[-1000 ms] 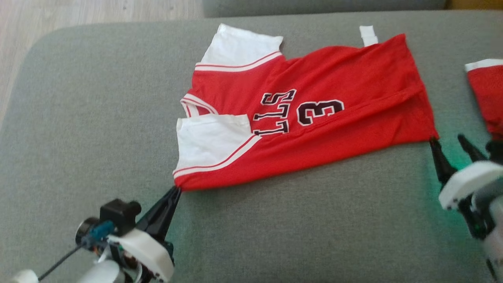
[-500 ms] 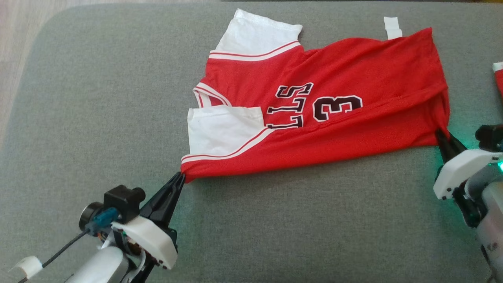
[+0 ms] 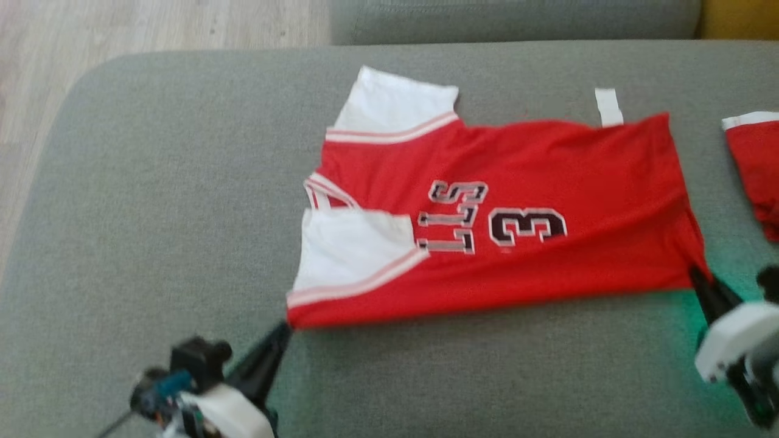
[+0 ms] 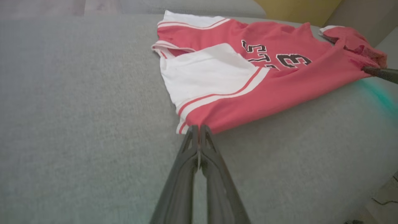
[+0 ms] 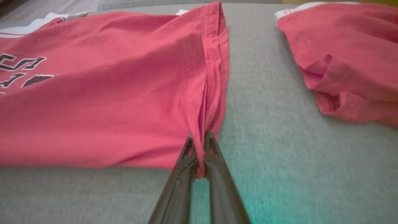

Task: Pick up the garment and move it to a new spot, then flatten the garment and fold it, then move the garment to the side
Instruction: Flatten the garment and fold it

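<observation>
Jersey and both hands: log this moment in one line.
left hand: shut on jersey sleeve-side corner | right hand: shut on jersey hem corner | jersey: spread on grey cushion

Overall light: soft, even daylight is falling over the grey sofa cushion [image 3: 152,243], keeping every view bright.
Green glow: a teal tint is spilling onto the cushion beside the right hand [image 3: 695,274].
Shadows: a thin, faint shadow is lying under the near edge of the garment [image 3: 548,152].
Blur: the head view is smearing with motion; the lettering [image 3: 526,226] and the left hand [image 3: 283,330] are looking soft.
Wrist views: reds are washing out toward pink, edges are bending, and the near fingers [image 5: 219,186] are sitting out of focus.
</observation>
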You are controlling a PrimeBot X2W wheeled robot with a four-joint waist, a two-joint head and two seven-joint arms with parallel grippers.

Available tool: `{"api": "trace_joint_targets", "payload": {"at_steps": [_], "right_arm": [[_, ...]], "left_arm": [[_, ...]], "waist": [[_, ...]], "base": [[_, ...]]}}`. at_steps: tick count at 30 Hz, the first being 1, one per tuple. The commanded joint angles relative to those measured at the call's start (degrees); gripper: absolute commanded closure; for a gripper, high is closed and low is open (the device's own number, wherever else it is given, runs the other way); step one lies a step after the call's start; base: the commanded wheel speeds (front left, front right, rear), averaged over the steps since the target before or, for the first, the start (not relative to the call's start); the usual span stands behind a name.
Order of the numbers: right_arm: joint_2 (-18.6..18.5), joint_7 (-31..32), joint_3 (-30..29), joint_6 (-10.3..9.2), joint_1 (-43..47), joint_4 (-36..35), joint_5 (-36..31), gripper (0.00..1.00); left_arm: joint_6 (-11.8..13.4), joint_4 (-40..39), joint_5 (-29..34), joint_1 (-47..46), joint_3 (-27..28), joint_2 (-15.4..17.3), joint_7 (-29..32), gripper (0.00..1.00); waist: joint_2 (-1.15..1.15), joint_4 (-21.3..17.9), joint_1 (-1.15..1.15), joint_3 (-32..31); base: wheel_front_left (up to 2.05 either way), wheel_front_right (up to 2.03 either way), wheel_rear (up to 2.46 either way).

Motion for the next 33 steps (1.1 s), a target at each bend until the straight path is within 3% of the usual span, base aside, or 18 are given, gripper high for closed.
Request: {"api": "trace_joint_targets", "payload": {"at_steps": [1, 11, 12, 13, 14, 15, 16, 24, 28, 33], "right_arm": [[-3.2, -1.2, 0.3, 0.37, 2.2, -1.9, 1.0, 1.00], [-7.2, -1.0, -4.9, 0.37, 13.9, -8.5, 1.7, 1.00], [-7.2, -0.3, -5.4, 0.37, 14.4, -9.0, 1.6, 0.18], [-7.2, 0.1, -6.1, 0.37, 14.7, -9.5, 1.3, 0.00], [-7.0, 0.4, -6.9, 0.37, 15.0, -10.0, 1.0, 0.00], [-6.8, 0.7, -7.5, 0.37, 15.3, -10.6, 0.7, 0.00], [-6.5, 0.8, -8.3, 0.37, 15.6, -11.4, 0.5, 0.00], [-5.1, 0.8, -16.2, 0.37, 17.3, -18.3, -4.0, 0.00], [-3.4, 2.1, -19.0, 0.37, 16.6, -23.1, -7.3, 0.00], [-1.3, 4.4, -19.4, 0.37, 13.3, -29.3, -11.2, 0.00]], "left_arm": [[0.6, -2.1, -0.3, -0.1, 1.5, 2.0, 0.1, 1.00], [2.5, -5.5, -1.0, 7.1, -1.4, 2.4, 1.1, 1.00], [2.5, -5.4, -0.9, 7.0, -1.5, 2.4, 1.2, 1.00], [2.6, -5.3, -0.7, 6.8, -1.7, 2.3, 1.2, 1.00], [2.6, -5.1, -0.6, 6.5, -1.7, 2.1, 1.3, 0.69], [2.5, -4.9, -0.5, 6.1, -1.9, 1.9, 1.4, 0.05], [2.6, -4.9, -0.4, 5.8, -1.9, 1.6, 1.5, 0.00], [1.1, -9.5, 0.5, -3.1, 0.7, 2.8, 3.1, 0.00], [-3.0, -10.3, 1.4, -16.2, 2.7, 4.2, 8.0, 0.00], [-8.8, -3.7, 0.7, -35.0, 2.1, 3.4, 18.2, 0.00]], "waist": [[0.00, -0.2, 0.01, -0.7], [0.00, -0.5, 0.01, -1.2], [0.00, -0.6, 0.01, -1.1], [0.00, -0.6, 0.01, -1.0], [0.00, -0.6, 0.01, -0.9], [0.00, -0.5, 0.01, -0.8], [0.00, -0.5, 0.01, -0.7], [0.00, -1.2, 0.01, 1.3], [0.00, -2.5, 0.01, 4.3], [0.00, -6.1, 0.01, 9.4]], "base": [[0.00, 0.00, 0.00], [0.00, 0.00, 0.00], [0.00, 0.00, 0.00], [0.00, 0.00, 0.00], [0.00, 0.00, 0.00], [0.00, 0.00, 0.00], [0.00, 0.00, 0.00], [0.00, 0.00, 0.00], [0.00, 0.00, 0.00], [0.00, 0.00, 0.00]]}}
